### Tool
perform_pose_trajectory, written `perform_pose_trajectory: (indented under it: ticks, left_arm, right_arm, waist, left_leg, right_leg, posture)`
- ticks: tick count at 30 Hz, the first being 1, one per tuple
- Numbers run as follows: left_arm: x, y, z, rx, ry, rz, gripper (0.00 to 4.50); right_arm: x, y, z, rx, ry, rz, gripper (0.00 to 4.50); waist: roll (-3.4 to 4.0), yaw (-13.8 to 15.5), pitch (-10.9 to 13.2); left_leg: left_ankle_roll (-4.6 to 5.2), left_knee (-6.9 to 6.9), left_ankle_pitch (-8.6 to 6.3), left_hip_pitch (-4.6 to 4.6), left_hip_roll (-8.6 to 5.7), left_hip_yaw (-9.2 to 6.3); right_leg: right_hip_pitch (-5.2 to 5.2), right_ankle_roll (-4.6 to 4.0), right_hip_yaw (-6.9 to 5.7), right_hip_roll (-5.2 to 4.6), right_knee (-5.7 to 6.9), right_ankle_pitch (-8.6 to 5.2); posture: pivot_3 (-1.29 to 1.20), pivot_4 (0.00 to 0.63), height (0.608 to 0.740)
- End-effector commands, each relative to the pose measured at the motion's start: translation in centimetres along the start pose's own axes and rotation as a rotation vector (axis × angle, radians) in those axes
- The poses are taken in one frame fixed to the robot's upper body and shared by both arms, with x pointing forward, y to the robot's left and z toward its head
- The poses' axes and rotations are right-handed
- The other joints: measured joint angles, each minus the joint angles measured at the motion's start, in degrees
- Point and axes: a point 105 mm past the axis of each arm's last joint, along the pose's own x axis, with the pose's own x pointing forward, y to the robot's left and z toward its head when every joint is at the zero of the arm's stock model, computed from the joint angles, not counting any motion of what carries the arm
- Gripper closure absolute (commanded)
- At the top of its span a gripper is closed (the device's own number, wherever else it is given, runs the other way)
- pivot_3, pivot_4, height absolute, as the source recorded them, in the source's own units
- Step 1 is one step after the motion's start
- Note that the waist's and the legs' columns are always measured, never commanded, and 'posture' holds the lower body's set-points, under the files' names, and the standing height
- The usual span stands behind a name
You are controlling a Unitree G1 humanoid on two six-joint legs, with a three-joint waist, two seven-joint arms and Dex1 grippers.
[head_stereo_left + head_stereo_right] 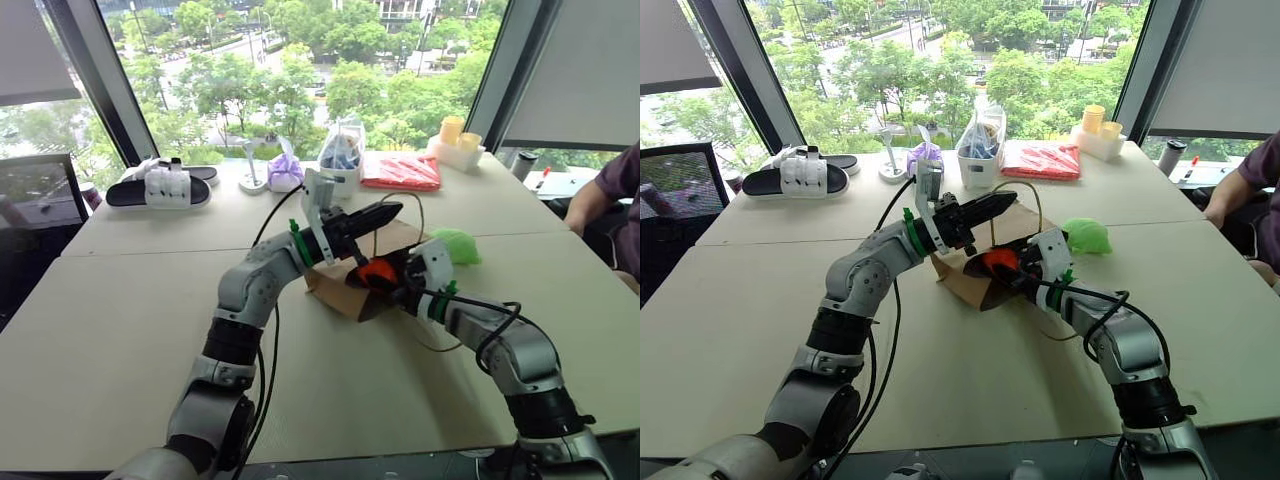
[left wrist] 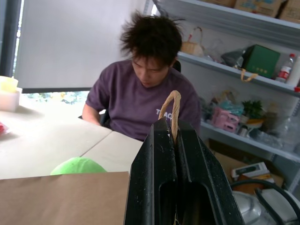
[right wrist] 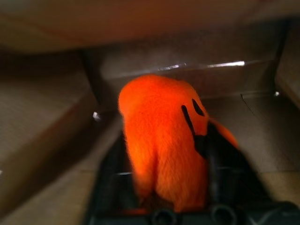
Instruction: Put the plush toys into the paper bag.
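Note:
The brown paper bag [image 1: 340, 288] lies on the table's middle, its mouth facing my right arm. My left gripper [image 1: 386, 212] is shut on the bag's beige cord handle [image 2: 172, 105] and holds it up above the bag. My right gripper [image 1: 396, 280] is at the bag's mouth with the orange plush toy [image 3: 159, 140] in front of it, inside the brown walls. The toy's dark face marks point up and away. The light green plush toy [image 1: 458, 245] lies on the table just beyond the bag, to the right.
Along the far edge stand black-and-white sandals [image 1: 160, 188], a purple cloth bundle [image 1: 285, 172], a white cup with a clear plastic bag [image 1: 342, 160], a red packet [image 1: 402, 172] and yellow cups [image 1: 455, 138]. A person [image 2: 140, 93] sits at the table's right side.

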Motion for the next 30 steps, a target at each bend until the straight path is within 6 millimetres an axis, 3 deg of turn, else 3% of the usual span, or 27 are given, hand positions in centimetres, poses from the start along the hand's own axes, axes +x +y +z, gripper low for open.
perform_pose_trajectory:
  ticks: [1, 2, 3, 6, 10, 11, 13, 16, 21, 24, 28, 30]
  left_arm:
    - [0.1, -0.1, 2.1, 0.033, -0.063, 0.016, 4.50]
    - [0.1, 0.1, 2.1, 0.037, -0.064, 0.027, 4.50]
    - [0.1, 0.2, 2.1, 0.039, -0.063, 0.034, 4.50]
    - [0.1, 0.6, 2.0, 0.047, -0.055, 0.048, 4.50]
    - [-0.2, 1.0, 1.7, 0.052, -0.037, 0.060, 4.50]
    - [-0.2, 1.0, 1.7, 0.052, -0.035, 0.061, 4.50]
    - [-0.3, 1.0, 1.6, 0.050, -0.033, 0.060, 4.50]
    - [-0.4, 0.9, 1.5, 0.048, -0.033, 0.059, 4.50]
    - [-0.4, 0.6, 1.6, 0.055, -0.033, 0.053, 4.50]
    - [-0.8, 0.8, 2.0, 0.067, -0.039, 0.073, 4.50]
    - [-0.9, 0.7, 2.0, 0.071, -0.042, 0.085, 4.50]
    - [-1.0, 0.6, 1.9, 0.075, -0.043, 0.090, 4.50]
  right_arm:
    - [-0.4, 0.0, 2.3, -0.058, -0.082, 0.012, 0.68]
    - [-0.8, 0.1, 2.5, -0.054, -0.090, 0.021, 0.17]
    - [-1.3, 0.4, 2.7, -0.050, -0.097, 0.040, 0.04]
    - [-3.4, 1.4, 3.2, -0.022, -0.106, 0.114, 0.04]
    - [-7.7, 2.4, 5.1, 0.081, -0.181, 0.209, 0.04]
    - [-8.5, 2.1, 5.9, 0.107, -0.221, 0.203, 0.04]
    - [-9.8, -0.5, 6.9, 0.135, -0.285, 0.098, 0.04]
    - [-10.4, -3.0, 7.2, 0.148, -0.317, -0.001, 0.04]
    - [-8.2, -9.8, 7.0, 0.105, -0.341, -0.294, 0.04]
    - [-4.6, -14.0, 4.6, -0.047, -0.132, -0.514, 0.04]
    - [-1.3, -15.7, 2.5, -0.060, 0.009, -0.565, 0.04]
    - [-0.6, -16.2, 1.3, -0.063, 0.080, -0.588, 0.04]
  waist:
    - [0.00, 0.0, 0.0]
    - [0.00, 0.0, 0.0]
    - [0.00, 0.0, 0.0]
    - [0.00, 0.2, 0.0]
    - [-0.01, 0.3, 0.0]
    - [-0.02, 0.3, 0.0]
    - [-0.02, 0.1, 0.0]
    - [-0.02, 0.1, 0.0]
    - [0.00, -0.3, 0.0]
    - [0.03, -0.7, 0.0]
    - [0.02, -0.5, 0.0]
    - [0.02, -0.3, 0.0]
  left_leg:
    - [0.00, 0.00, 0.00, 0.00, 0.00, 0.00]
    - [0.00, 0.00, 0.00, 0.00, 0.00, -0.01]
    - [0.00, 0.00, 0.00, 0.00, 0.00, -0.01]
    - [0.01, 0.00, 0.00, -0.02, 0.00, -0.01]
    - [0.27, 0.00, -0.15, -0.03, 0.00, -0.02]
    - [0.28, 0.00, -0.16, -0.03, 0.00, -0.02]
    - [0.30, 0.00, -0.17, -0.02, 0.00, -0.01]
    - [0.32, 0.00, -0.18, 0.02, 0.00, 0.00]
    - [0.31, 0.00, -0.18, 0.05, 0.00, 0.11]
    - [0.21, 0.00, -0.12, 0.07, 0.02, 0.21]
    - [-0.12, -0.10, 0.07, 0.00, 0.03, 0.33]
    - [-0.12, -0.15, 0.07, -0.06, 0.02, 0.32]
  right_leg:
    - [0.00, 0.00, 0.00, 0.00, 0.00, 0.00]
    - [-0.01, 0.00, 0.00, 0.01, 0.01, 0.00]
    - [-0.01, 0.00, 0.00, 0.01, 0.00, 0.00]
    - [0.00, 0.00, -0.01, 0.00, -0.01, 0.00]
    - [0.03, 0.00, -0.01, 0.00, -0.06, 0.00]
    - [0.02, 0.00, 0.00, 0.00, -0.07, 0.00]
    - [0.03, 0.00, 0.00, 0.01, -0.06, 0.00]
    - [0.07, -0.01, 0.00, 0.01, -0.03, 0.01]
    - [0.05, -0.01, 0.03, 0.01, 0.03, 0.01]
    - [-0.02, -0.01, 0.04, 0.01, 0.11, 0.01]
    - [-0.17, -0.02, 0.11, 0.03, 0.15, 0.01]
    - [-0.22, -0.02, 0.12, 0.00, 0.12, 0.01]
  posture:
    - [0.00, 0.150, 0.740]
    - [0.00, 0.150, 0.740]
    - [0.00, 0.150, 0.740]
    - [0.00, 0.150, 0.740]
    - [0.00, 0.150, 0.740]
    - [0.00, 0.150, 0.740]
    - [0.00, 0.150, 0.740]
    - [0.00, 0.150, 0.740]
    - [0.00, 0.150, 0.740]
    - [0.00, 0.150, 0.740]
    - [0.00, 0.150, 0.740]
    - [0.00, 0.150, 0.740]
